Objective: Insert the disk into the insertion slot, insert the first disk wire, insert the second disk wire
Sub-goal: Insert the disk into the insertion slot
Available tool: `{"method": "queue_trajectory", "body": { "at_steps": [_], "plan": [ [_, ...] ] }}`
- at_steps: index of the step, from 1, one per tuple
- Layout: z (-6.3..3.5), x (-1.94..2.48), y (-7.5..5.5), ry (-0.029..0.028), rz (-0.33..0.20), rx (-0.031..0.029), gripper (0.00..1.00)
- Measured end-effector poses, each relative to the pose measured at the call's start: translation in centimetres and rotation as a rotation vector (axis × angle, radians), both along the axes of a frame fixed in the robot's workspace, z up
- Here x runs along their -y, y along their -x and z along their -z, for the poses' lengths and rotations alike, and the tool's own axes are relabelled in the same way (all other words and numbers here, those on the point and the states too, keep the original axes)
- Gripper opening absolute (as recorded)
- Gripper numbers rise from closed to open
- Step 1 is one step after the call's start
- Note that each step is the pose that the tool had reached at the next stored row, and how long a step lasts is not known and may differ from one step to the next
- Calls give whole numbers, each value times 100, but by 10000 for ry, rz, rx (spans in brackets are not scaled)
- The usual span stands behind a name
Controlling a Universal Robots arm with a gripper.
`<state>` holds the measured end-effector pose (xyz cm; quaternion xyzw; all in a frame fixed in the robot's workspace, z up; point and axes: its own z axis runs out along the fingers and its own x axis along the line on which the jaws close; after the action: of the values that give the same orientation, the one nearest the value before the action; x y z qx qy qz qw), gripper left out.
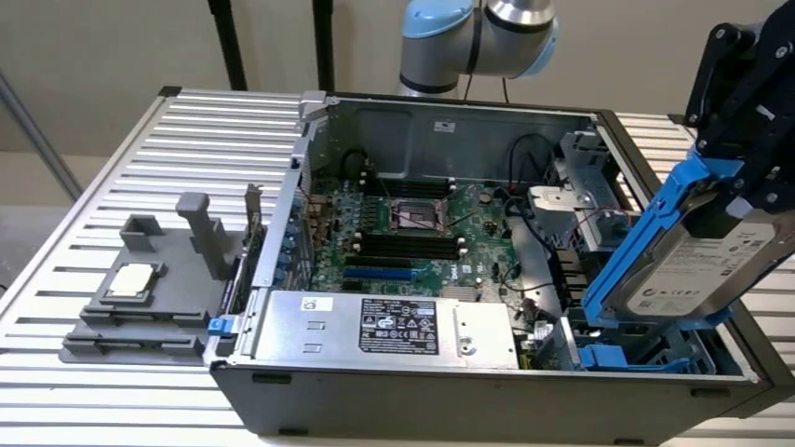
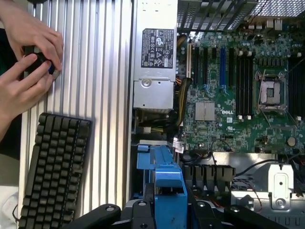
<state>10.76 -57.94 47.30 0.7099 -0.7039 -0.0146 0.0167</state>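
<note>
Inside the open dark grey metal computer case (image 1: 497, 410) on the ribbed tabletop (image 1: 112, 400), a silver power-supply box (image 1: 372, 326) lies nearest. Beside it, at the exterior view's right, is the blue-railed insertion slot (image 1: 634, 358). Just above, the black end effector (image 1: 731, 200) grips the tilted silver-grey disk (image 1: 695, 270) in its blue plastic frame. Behind lies the green circuit board (image 1: 410, 233).

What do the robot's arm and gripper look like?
The arm has rounded silver-grey joints with light blue caps and a thin dark cable beside it. The gripper is black, built of angular linked bars with round pivot bolts.
</note>
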Motion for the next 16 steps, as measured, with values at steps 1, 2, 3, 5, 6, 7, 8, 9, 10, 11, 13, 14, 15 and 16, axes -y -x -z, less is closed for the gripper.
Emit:
{"method": "queue_trajectory", "body": {
  "at_steps": [1, 2, 3, 5, 6, 7, 8, 9, 10, 11, 13, 14, 15, 16],
  "plan": [
    [16, 0, -8, 1, -20, -18, 33],
    [30, 0, -14, 1, -37, -38, 33],
    [44, 0, -21, 1, -55, -67, 33],
    [67, 0, -37, 1, -87, -142, 33],
    [77, 0, -45, 1, -102, -182, 33],
    [87, 0, -56, 1, -119, -229, 33],
    [94, 1, -64, 1, -133, -260, 33],
    [96, 2, -66, 3, -137, -260, 33],
    [98, 4, -68, 1, -142, -260, 33],
    [103, 7, -68, -11, -145, -260, 33],
    [116, 25, -69, -75, -154, -245, 33],
    [124, 36, -69, -111, -158, -230, 33],
    [131, 47, -69, -150, -160, -214, 33],
    [138, 56, -69, -189, -162, -195, 33]
  ]
}}
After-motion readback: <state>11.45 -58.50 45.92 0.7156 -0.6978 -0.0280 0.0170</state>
